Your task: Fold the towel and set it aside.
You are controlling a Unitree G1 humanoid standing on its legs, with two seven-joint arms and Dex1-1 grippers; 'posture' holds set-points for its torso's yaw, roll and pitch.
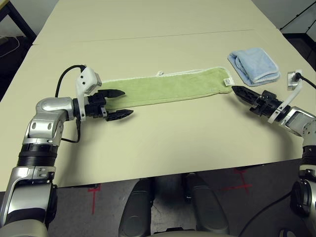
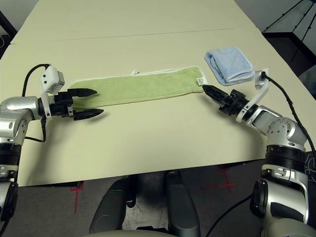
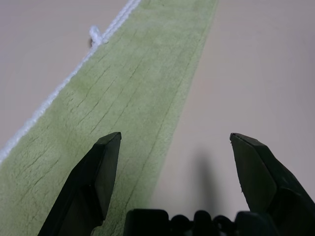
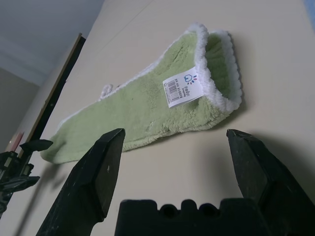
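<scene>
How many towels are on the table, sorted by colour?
Green towel, folded once into a long strip: 1
Light blue towel, folded up: 1
Total: 2

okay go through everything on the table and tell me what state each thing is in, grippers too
Green towel: folded lengthwise into a long strip, lying flat on the table, not held.
Blue towel: folded, set beyond the green towel's tagged end.
Left gripper: open, at the strip's untagged end.
Right gripper: open, at the tagged end.
</scene>
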